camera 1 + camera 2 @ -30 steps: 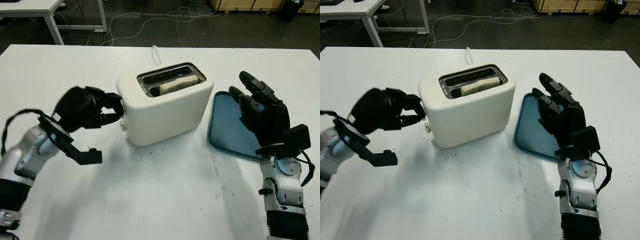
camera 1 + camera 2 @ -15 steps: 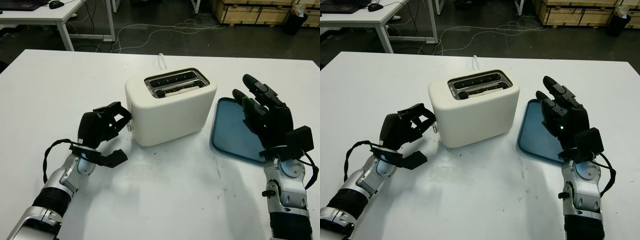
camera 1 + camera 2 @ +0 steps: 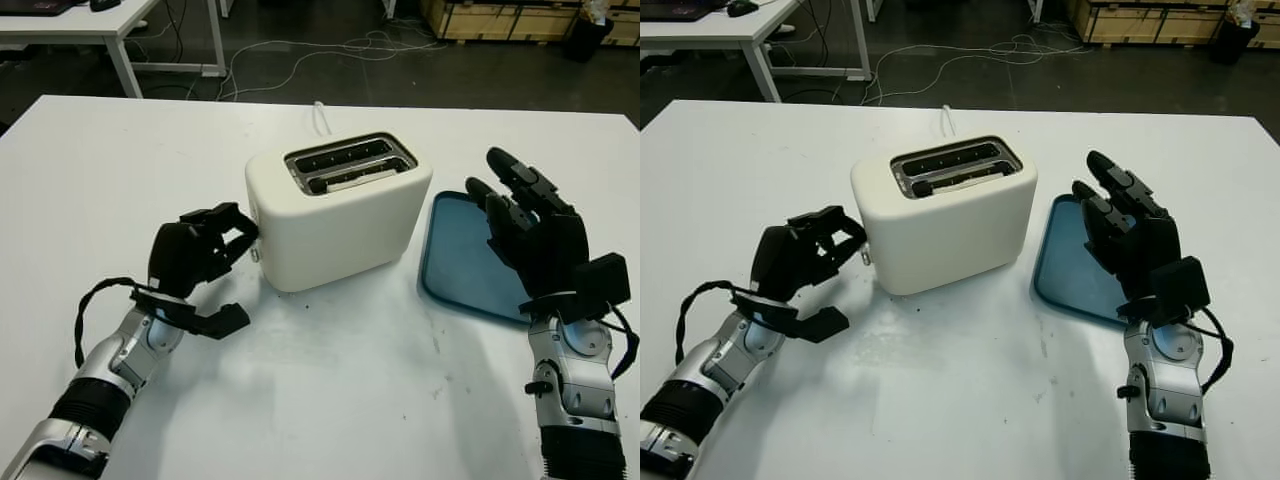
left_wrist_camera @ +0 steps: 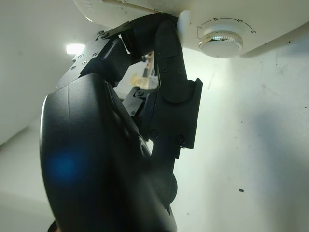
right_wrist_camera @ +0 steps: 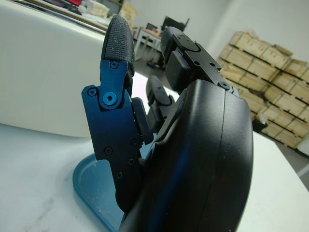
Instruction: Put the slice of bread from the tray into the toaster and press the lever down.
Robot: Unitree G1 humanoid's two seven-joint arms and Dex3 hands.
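From my station I see a white table (image 3: 330, 400) under everything. Beyond its far edge, cables (image 3: 300, 50) sprawl over a dark floor (image 3: 480, 65). Another white desk (image 3: 110, 25) stands far left, and wooden crates (image 3: 490, 18) sit far right.

The cream-white rounded plastic toaster (image 3: 338, 215) hides its own far side, and its white cord (image 3: 320, 108) runs behind it. Deep in the front slot, the pale slice of bread (image 3: 360, 177) shows as a thin strip, the remainder sunk below the metal rim. The toaster's lever sits pushed down beside the curled fingers (image 3: 228, 222) of the black left hand (image 3: 195, 250). The black right hand (image 3: 530, 235) covers the near right part of the blue rounded plastic tray (image 3: 455, 250). Both forearms are cut off by the bottom edge.
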